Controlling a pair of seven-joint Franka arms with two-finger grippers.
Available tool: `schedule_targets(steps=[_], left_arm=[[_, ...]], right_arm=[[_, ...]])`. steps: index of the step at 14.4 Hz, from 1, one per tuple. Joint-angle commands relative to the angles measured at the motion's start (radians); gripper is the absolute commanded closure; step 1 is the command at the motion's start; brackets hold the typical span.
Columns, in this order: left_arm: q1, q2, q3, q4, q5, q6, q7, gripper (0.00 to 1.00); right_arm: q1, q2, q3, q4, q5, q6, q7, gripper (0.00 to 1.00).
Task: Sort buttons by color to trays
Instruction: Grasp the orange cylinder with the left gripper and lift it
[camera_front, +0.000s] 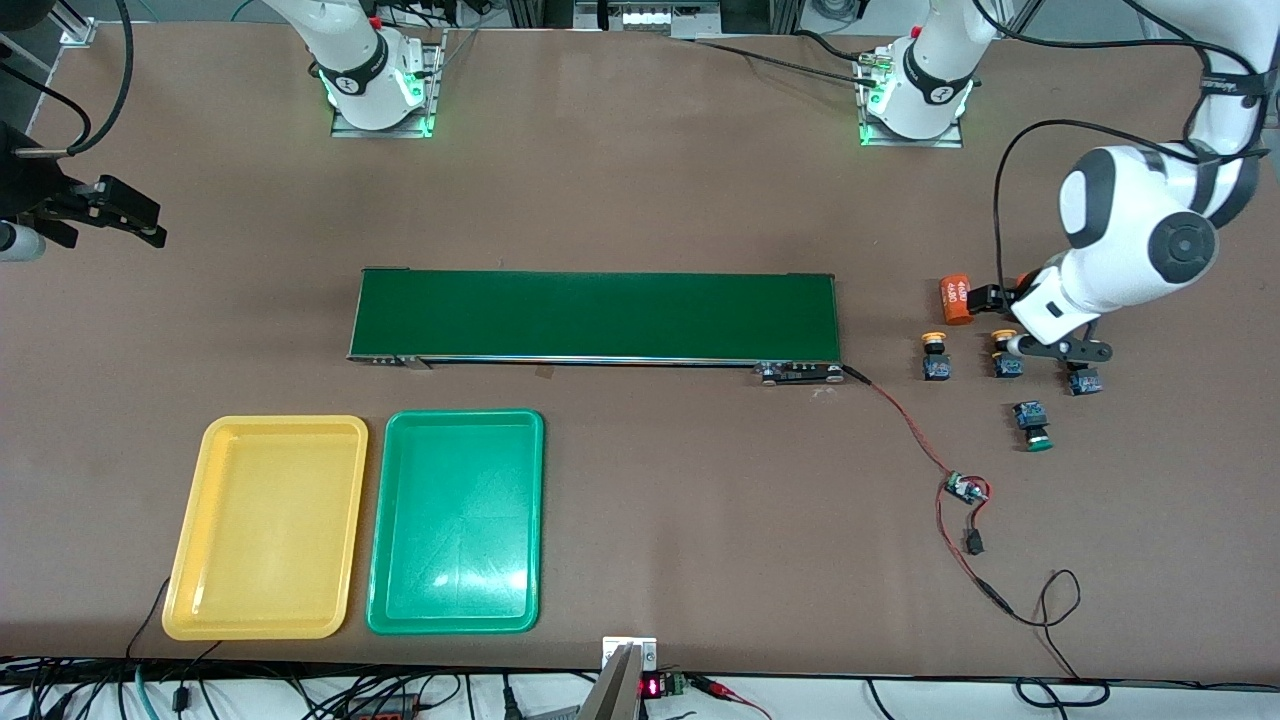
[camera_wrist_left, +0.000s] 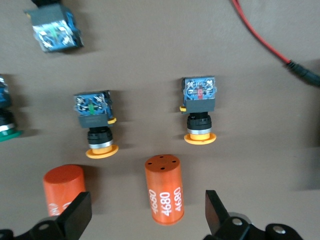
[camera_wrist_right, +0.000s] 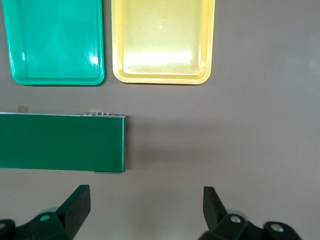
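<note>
Since both trays lie bare, the yellow tray (camera_front: 265, 527) and the green tray (camera_front: 456, 521) side by side at the right arm's end of the worktop (camera_front: 640, 180), nearer the front camera than the belt (camera_front: 596, 316), we judge the sorting not yet begun. All four buttons sit loose at the left arm's end: one yellow button (camera_front: 934, 355), a second yellow button (camera_front: 1006, 355) beside it, a green button (camera_front: 1032, 424) on its side nearer the camera, and a fourth button (camera_front: 1084, 381) with a green cap too.

Our left hand (camera_front: 1040, 325) hangs over the orange cylinders (camera_wrist_left: 164, 190), fingers spread, gripping nothing. Our right hand (camera_wrist_right: 145, 207) waits above the bare worktop beside the belt's end, fingers likewise spread and empty.

All four picks and drops remain. The left arm covers part of the button cluster from the front, so the fourth cap's colour stays unseen there, and the second cylinder is mostly hidden too.
</note>
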Motion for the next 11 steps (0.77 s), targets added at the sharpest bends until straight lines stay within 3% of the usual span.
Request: schedule_targets(steps=[1,5,8,11], left_arm=[[0.007,-0.040,-0.008,-0.122,-0.001,0.119,0.007,0.00],[0.007,0.019,-0.010,-0.231,-0.001,0.317,0.008,0.00],[0.007,0.033,-0.010,-0.244,0.001,0.345,0.011,0.02],[0.007,0.059,-0.010,-0.244,0.001,0.343,0.015,0.33]], right_arm=[[-0.014,-0.015,0.005,-0.017,0.017,0.009,-0.018,0.00],[-0.014,-0.020,0.005,-0.016,0.014,-0.007,-0.021,0.00],[-0.012,-0.023,0.005,-0.016,0.011,-0.012,-0.022,0.00],[-0.012,-0.023,0.005,-0.016,0.015,-0.010,-0.002,0.00]])
